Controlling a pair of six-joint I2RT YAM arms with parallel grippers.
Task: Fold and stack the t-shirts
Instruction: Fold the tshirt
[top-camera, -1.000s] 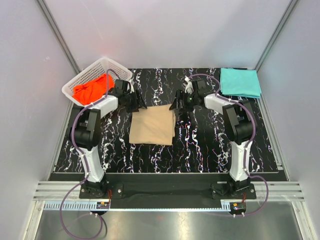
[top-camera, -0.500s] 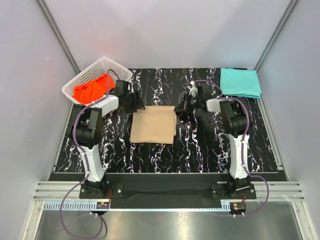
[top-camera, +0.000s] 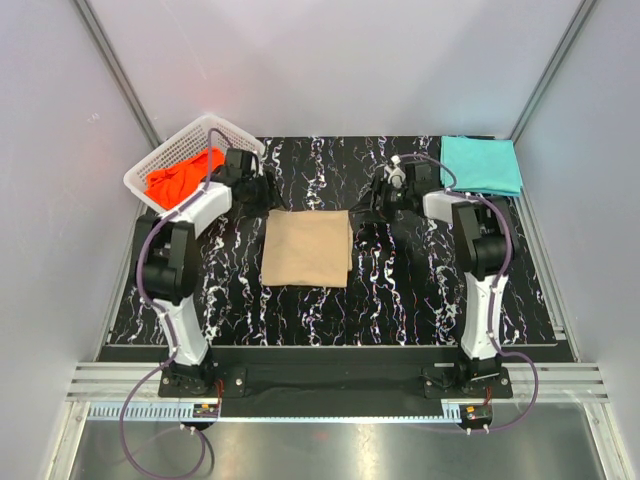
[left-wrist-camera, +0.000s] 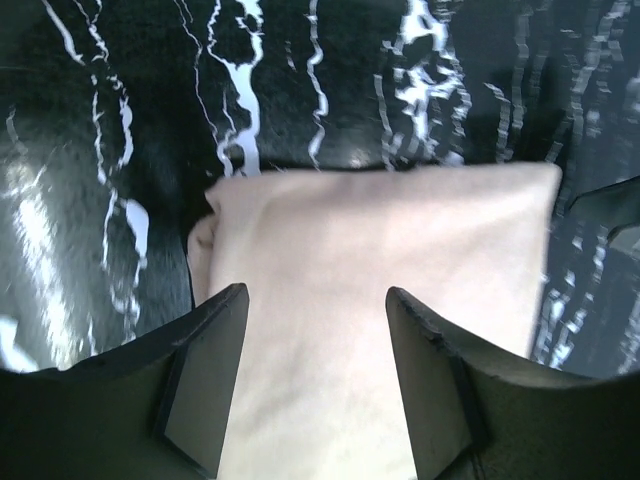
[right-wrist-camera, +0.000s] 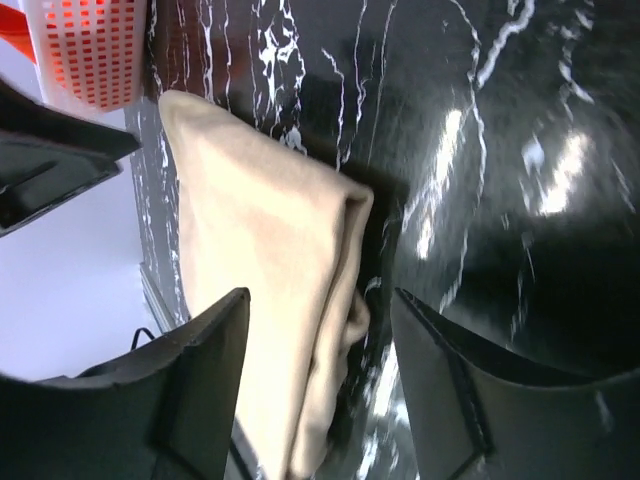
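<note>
The folded tan cloth t-shirt (top-camera: 307, 248) lies mid-table, with the folded teal cloth t-shirt (top-camera: 481, 165) at two o'clock. The left gripper (top-camera: 258, 190) and right gripper (top-camera: 378, 203) hover spread and empty; pinching one layer at the tan shirt's layered three o'clock edge could unfold it

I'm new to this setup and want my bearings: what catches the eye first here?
A folded tan t-shirt lies mid-table on the black marbled mat, the left gripper and right gripper open near its far corners. An orange-red t-shirt sits in the white basket far left; a teal t-shirt lies flat far right.
</note>
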